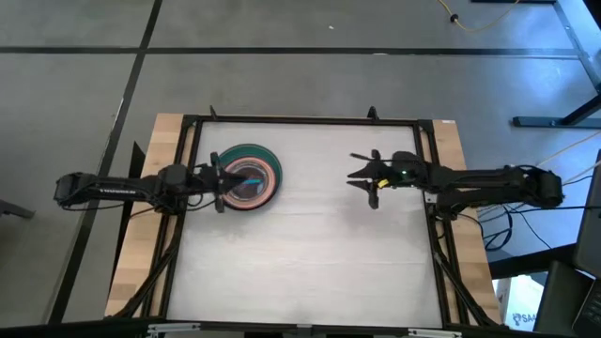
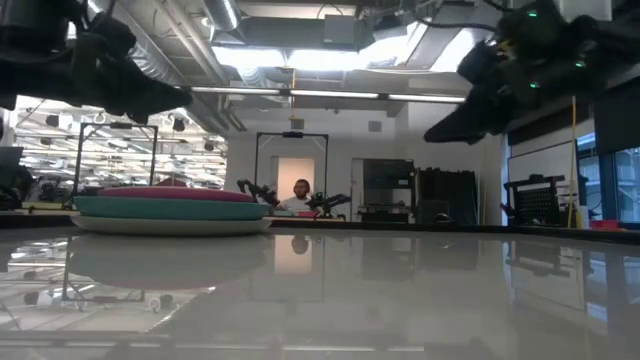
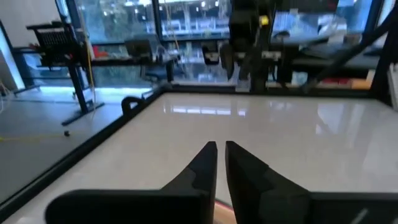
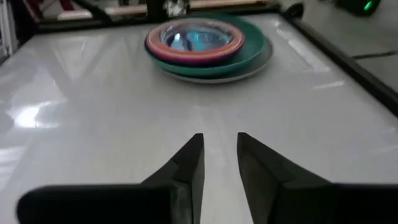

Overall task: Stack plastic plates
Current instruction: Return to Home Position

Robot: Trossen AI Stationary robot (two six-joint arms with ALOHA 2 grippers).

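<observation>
The plastic plates [image 1: 249, 176] sit in one stack on the table's far left part. A grey plate is at the bottom, then a dark teal one, with pink and smaller plates nested above and a cyan one innermost. In the low view the stack [image 2: 170, 212] rests flat on its grey base. It also shows in the right wrist view [image 4: 205, 43]. My left gripper [image 1: 218, 178] hovers above the stack's left rim, fingers [image 3: 208, 155] nearly together and holding nothing. My right gripper [image 4: 218, 137] hangs over bare table right of the stack [image 1: 357, 176], fingers a narrow gap apart and empty.
A black frame [image 1: 300, 120] rims the white tabletop, with wooden boards [image 1: 160, 188] outside it. The near half of the table [image 1: 300, 263] is bare. Beyond the far edge, a person [image 2: 300, 195] sits in the room among racks and other arms.
</observation>
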